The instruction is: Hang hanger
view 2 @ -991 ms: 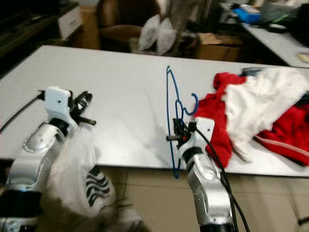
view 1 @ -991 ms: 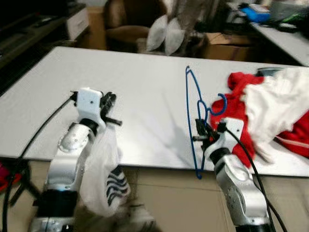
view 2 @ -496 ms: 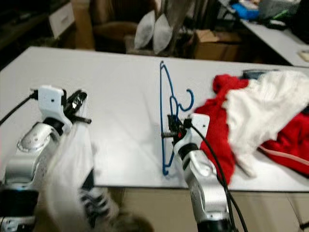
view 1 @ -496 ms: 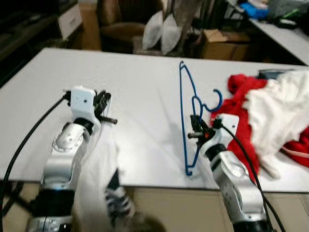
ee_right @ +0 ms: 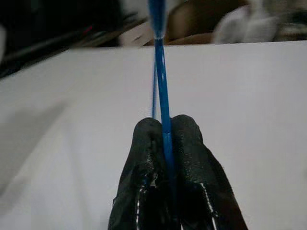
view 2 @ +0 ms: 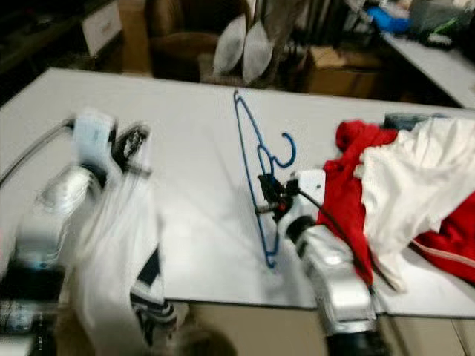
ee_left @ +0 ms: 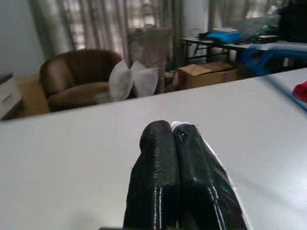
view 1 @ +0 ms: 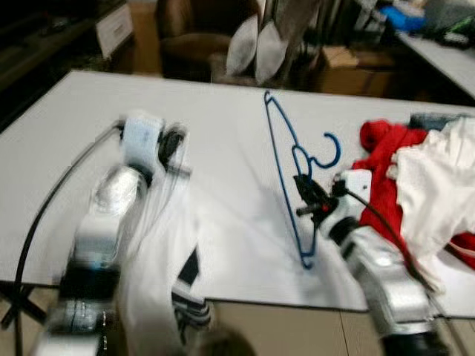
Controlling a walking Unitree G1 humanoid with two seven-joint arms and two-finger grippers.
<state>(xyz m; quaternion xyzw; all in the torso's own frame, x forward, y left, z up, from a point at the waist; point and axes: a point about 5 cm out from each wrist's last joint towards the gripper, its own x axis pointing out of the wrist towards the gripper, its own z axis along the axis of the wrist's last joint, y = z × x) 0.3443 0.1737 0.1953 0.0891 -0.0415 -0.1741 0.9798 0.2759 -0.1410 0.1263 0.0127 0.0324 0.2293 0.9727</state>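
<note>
A blue wire hanger [view 1: 291,159] stands upright above the white table [view 1: 223,133], its hook toward the red clothes. My right gripper [view 1: 306,197] is shut on the hanger's wire just below the hook, over the table. My left gripper [view 1: 173,148] is shut on a white garment [view 1: 159,274] with dark stripes, which hangs down over the table's front edge. In the left wrist view the fingers [ee_left: 158,158] are pressed together with thin white cloth [ee_left: 211,158] at their side.
A heap of red [view 1: 382,152] and white clothes [view 1: 441,185] lies on the table's right side. Beyond the table stand a brown armchair [view 1: 189,33], white cushions [view 1: 256,48], a cardboard box [view 1: 352,63] and another table [view 1: 445,59].
The right gripper carried the hanger a little further over the table, tilting it. The left gripper moved forward with the garment. The view is blurred and has shifted.
</note>
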